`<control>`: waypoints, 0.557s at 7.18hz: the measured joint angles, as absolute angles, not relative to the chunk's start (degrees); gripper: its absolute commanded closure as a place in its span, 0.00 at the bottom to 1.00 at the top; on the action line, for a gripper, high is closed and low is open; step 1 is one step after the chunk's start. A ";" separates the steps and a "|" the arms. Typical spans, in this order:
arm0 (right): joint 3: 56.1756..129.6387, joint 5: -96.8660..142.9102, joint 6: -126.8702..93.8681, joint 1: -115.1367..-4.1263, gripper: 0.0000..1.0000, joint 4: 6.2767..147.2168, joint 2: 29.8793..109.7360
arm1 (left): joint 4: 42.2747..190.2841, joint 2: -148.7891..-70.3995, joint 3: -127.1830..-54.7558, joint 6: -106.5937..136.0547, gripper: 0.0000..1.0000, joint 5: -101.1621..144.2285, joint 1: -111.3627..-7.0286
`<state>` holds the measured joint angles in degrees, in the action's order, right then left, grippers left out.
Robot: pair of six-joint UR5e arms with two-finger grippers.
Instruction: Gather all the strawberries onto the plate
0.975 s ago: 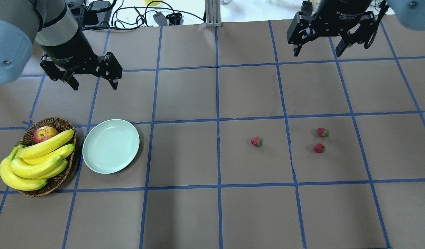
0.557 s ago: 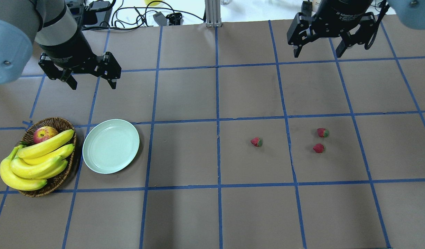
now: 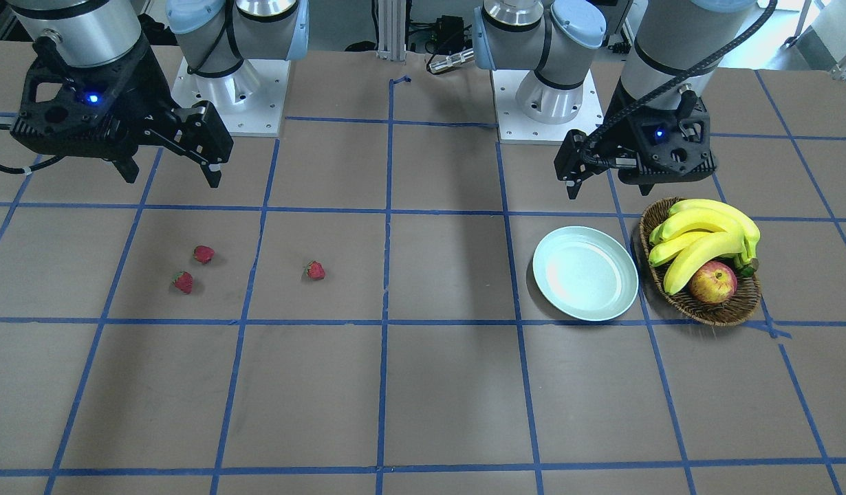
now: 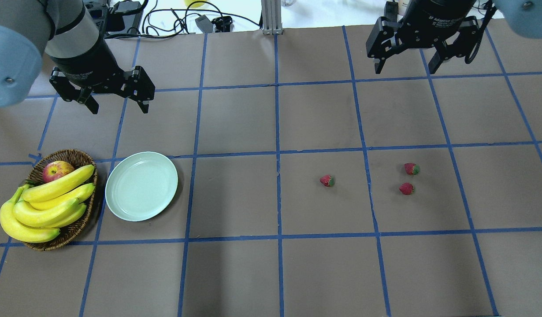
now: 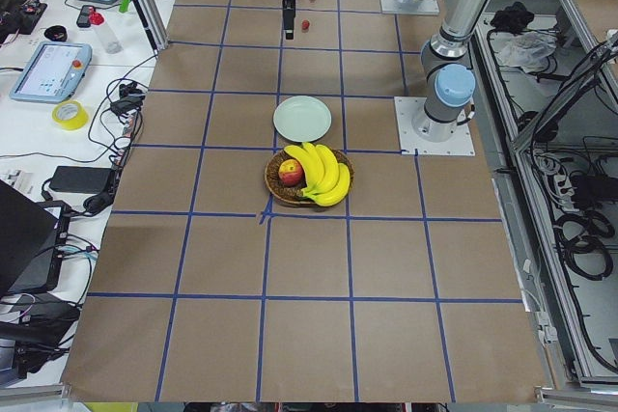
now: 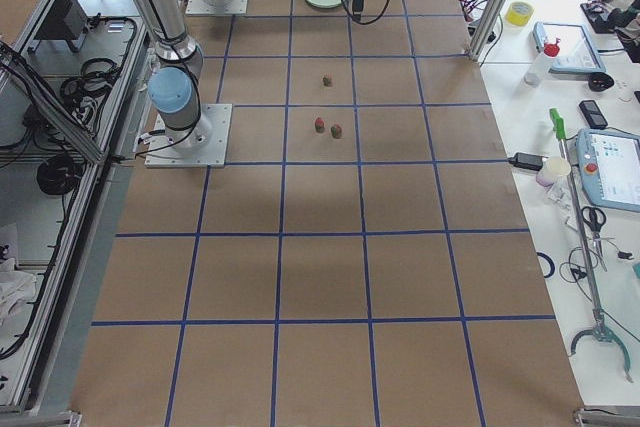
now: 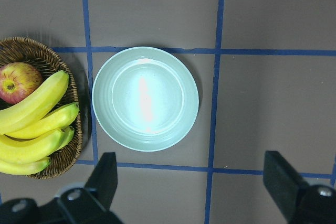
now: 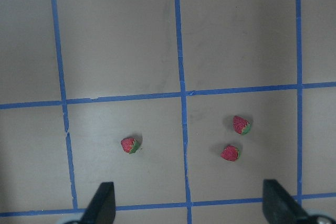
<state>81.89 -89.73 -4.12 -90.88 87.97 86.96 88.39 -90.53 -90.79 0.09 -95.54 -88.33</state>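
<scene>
On the bench, right half, three strawberries lie well apart from the plate, which sits just beside the basket. My left gripper hangs raised near the plate, jaws spread wide. My right gripper hangs raised near the strawberries, jaws likewise spread.

Silver arms, pale-blue joint caps; the black left tool and right tool show blue lights.

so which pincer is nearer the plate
Left. The left pincer hangs open above the plate's end of the table; the right pincer hangs far across, over the strawberries' end.
</scene>
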 measured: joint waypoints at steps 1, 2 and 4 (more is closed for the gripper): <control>82.05 -89.73 -4.15 -90.88 0.00 87.98 87.21 | 88.38 -90.53 -90.81 0.09 0.00 -95.54 -88.33; 82.13 -89.74 -4.19 -90.90 0.00 87.98 87.36 | 88.38 -90.53 -90.82 0.09 0.00 -95.54 -88.33; 82.17 -89.74 -4.27 -90.95 0.00 87.98 87.43 | 88.29 -90.53 -90.80 0.05 0.00 -95.54 -88.33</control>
<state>82.17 -89.74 -4.27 -90.95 87.98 87.43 88.29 -90.53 -90.80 0.05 -95.54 -88.33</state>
